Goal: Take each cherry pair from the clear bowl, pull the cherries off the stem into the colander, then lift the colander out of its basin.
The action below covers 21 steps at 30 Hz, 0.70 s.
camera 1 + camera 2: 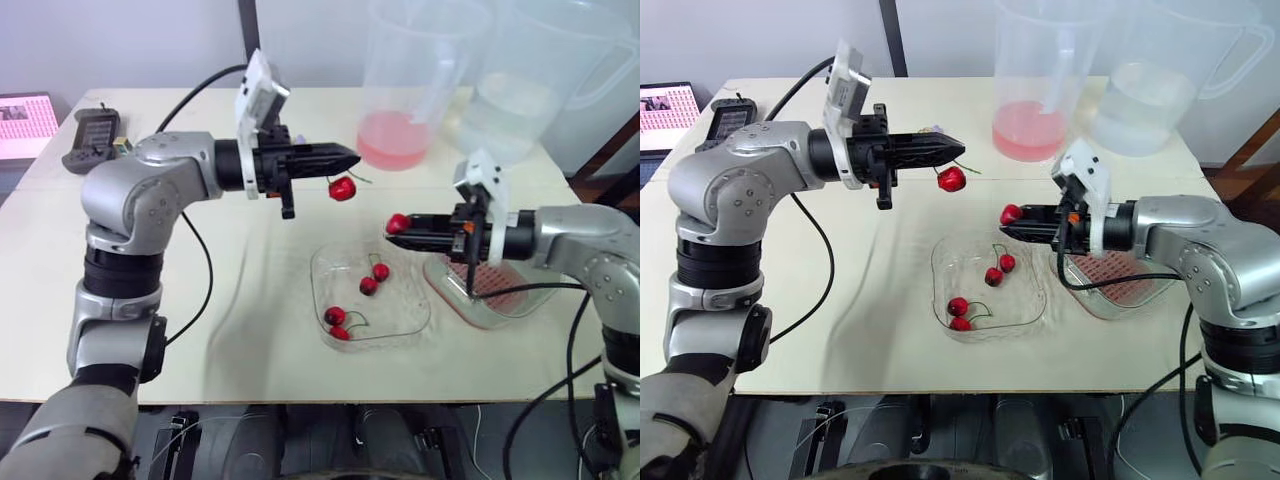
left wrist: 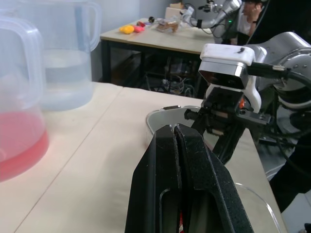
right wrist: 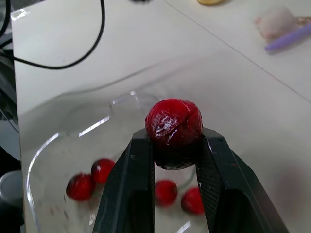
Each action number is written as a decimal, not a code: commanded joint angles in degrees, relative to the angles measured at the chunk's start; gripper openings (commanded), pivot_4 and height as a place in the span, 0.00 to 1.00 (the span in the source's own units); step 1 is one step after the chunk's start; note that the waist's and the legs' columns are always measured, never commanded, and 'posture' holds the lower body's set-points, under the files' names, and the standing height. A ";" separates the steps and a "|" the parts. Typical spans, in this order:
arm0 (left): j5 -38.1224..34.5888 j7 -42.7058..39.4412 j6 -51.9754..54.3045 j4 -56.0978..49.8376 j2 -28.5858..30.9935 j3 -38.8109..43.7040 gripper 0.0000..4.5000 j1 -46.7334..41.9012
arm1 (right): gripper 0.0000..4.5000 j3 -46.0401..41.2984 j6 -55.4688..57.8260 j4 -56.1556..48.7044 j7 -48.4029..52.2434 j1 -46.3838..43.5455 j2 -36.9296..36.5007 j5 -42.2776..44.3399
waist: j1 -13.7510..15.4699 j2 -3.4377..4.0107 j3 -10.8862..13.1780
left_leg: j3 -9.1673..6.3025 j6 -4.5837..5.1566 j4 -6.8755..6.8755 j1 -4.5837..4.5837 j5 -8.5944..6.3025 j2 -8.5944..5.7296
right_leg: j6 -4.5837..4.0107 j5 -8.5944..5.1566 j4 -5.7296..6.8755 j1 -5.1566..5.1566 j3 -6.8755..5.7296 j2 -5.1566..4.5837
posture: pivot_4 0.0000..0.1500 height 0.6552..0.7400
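Left gripper (image 1: 350, 157) pressed together on stem (image 1: 358, 178), hanging cherry (image 1: 342, 188) below. Right gripper (image 1: 392, 227) pinching 1 loose cherry (image 3: 173, 127) over clear bowl (image 1: 322, 262) holding 4 cherries (image 1: 368, 285).

Six cherries (image 1: 342, 188); two jugs (image 1: 420, 70); one bowl (image 1: 402, 302).

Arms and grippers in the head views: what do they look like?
The left arm and right arm are silver-grey with rounded joints and black bands. The left gripper and right gripper each have two long black tapering fingers, a white camera block at the wrist and black cables trailing off.
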 commanded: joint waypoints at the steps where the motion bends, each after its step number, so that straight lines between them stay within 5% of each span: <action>1: -0.47 -0.14 -1.41 -1.06 0.10 1.02 0.00 -0.45 | 0.25 -5.24 -3.39 2.55 2.15 2.09 -6.16 -2.23 | 0.01 0.00 0.00 | 0.00 0.00 0.00 0.00 0.00 0.00 | 0.00 0.00 -0.01 0.00 0.00 0.00 | 1.00 1.00; 7: -0.38 0.31 -2.12 -1.26 -0.62 0.88 0.00 0.18 | 0.25 -1.03 -15.07 13.50 5.46 9.75 -18.95 -15.38 | 0.04 0.00 0.00 | 0.08 0.00 0.01 -0.01 0.00 0.00 | -0.21 -0.11 -0.18 0.05 0.03 -0.02 | 1.00 1.00; 15: -0.15 0.69 -3.01 -1.44 -1.52 0.63 0.00 0.51 | 0.25 6.50 -23.33 19.12 6.55 11.96 -19.06 -24.55 | -0.30 0.02 0.00 | 0.11 0.00 -0.01 0.06 0.00 0.00 | -0.18 -0.10 -0.12 0.04 0.07 0.00 | 1.00 1.00; 18: -0.31 0.96 -3.18 -1.78 -1.97 0.44 0.00 0.57 | 0.46 6.76 -22.44 19.20 7.04 10.86 -19.14 -24.78 | -0.08 0.02 0.00 | 0.11 0.00 0.01 0.04 0.00 0.00 | -0.17 -0.10 -0.14 0.05 0.07 -0.01 | 1.00 1.00; 21: -0.53 0.77 -3.11 -1.76 -2.10 0.40 0.00 0.47 | 0.79 4.86 -22.46 18.38 9.10 9.90 -19.67 -22.96 | -0.04 0.01 0.00 | 0.11 0.00 0.01 0.02 0.00 0.00 | -0.17 -0.10 -0.15 0.05 0.07 -0.01 | 1.00 1.00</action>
